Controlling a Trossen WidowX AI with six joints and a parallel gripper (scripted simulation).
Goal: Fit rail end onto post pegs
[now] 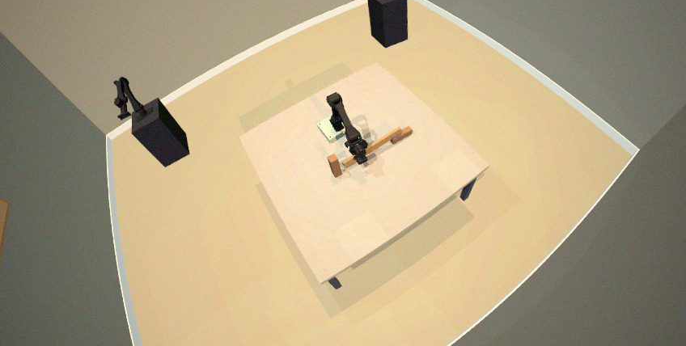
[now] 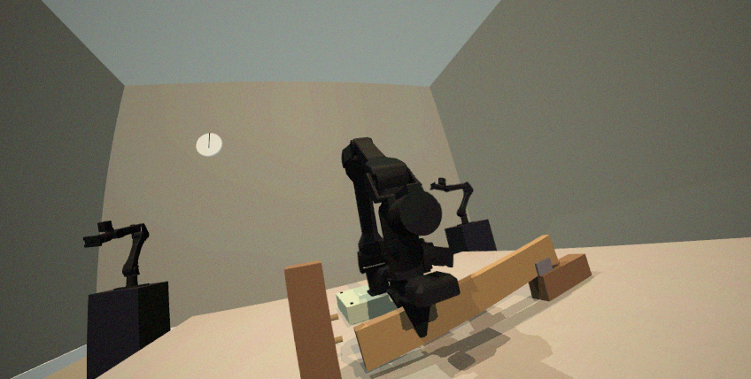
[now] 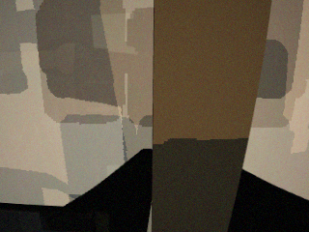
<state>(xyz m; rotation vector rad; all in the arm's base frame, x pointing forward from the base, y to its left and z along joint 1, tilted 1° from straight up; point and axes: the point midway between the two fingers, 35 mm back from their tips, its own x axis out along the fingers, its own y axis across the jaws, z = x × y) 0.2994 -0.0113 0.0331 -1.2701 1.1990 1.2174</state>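
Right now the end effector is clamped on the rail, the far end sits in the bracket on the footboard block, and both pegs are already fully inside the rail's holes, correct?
Not quite. The pegs are not in the holes: the exterior view shows them bare between the post and the rail, whose near end is held slightly above the table, apart from the post. The end effector is clamped on the rail, and the far end sits in the bracket on the footboard block.

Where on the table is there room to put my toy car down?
Room: the wide table stretch in front of the rail, toward the near edge. Crowded: around the post, gripper and arm base, and by the footboard block.
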